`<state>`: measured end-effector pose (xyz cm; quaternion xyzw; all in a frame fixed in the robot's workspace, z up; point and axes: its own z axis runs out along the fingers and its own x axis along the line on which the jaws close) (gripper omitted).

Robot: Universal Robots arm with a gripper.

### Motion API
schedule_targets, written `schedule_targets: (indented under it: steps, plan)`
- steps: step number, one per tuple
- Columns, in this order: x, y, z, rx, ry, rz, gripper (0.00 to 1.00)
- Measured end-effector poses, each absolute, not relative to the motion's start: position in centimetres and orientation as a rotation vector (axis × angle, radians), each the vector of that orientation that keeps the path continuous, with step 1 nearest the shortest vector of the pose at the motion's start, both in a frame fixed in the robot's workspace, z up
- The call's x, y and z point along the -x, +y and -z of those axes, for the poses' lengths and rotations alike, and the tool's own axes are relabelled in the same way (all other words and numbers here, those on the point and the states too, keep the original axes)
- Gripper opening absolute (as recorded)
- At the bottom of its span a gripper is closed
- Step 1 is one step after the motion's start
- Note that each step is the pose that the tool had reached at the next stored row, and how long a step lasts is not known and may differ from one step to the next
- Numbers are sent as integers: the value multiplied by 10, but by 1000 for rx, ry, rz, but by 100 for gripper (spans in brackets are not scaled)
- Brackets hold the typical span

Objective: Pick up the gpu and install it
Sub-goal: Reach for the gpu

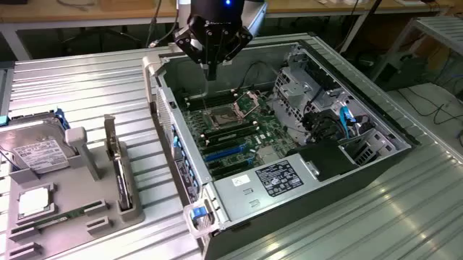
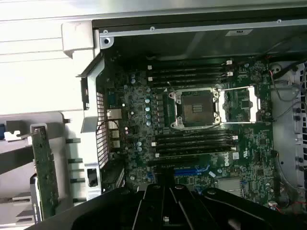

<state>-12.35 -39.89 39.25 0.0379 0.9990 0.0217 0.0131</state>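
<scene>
Exterior view: upright gpu (image 1: 121,179) well apart from closed fingers (image 1: 210,70)

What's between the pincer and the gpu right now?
Exterior view: the computer case's side wall and bare ribbed table lie between the pincer and the gpu in its holder.

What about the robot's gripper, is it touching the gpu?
Apart. The exterior view shows the gripper over the open computer case, while the gpu stands in its gray holder to that view's left, outside the case.
</scene>
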Motion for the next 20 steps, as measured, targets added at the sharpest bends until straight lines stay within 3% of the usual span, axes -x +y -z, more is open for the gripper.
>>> schedule_targets:
  steps: [20]
  plan:
    - [163, -399, -392, -118, 3112, -68, 11]
